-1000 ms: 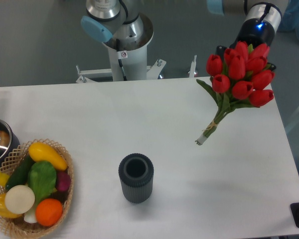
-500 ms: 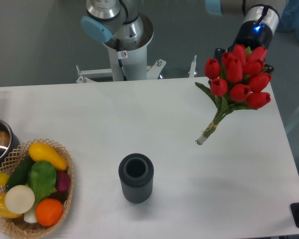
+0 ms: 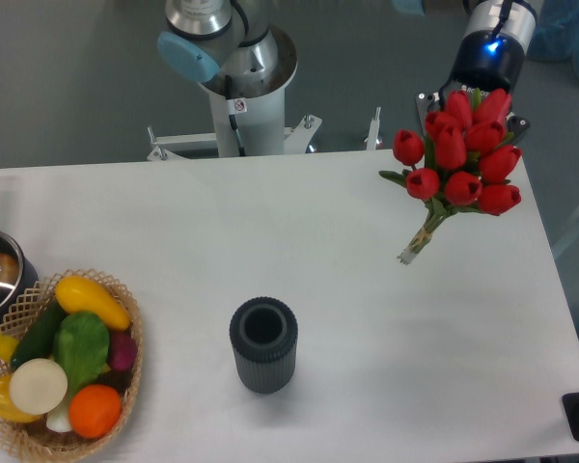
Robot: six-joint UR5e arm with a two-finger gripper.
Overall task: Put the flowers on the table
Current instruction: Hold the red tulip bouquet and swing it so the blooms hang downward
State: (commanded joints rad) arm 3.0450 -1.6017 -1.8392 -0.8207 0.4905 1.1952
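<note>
The flower heads are sitting slightly lower and further left in the frame than before, hanging above the table (image 3: 270, 251); the gripper (image 3: 471, 96) is clamping them.

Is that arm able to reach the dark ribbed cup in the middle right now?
Probably not as it stands: the gripper seems to be carrying the flowers near the table's far right corner. The cup stands apart with nothing blocking it.
</note>
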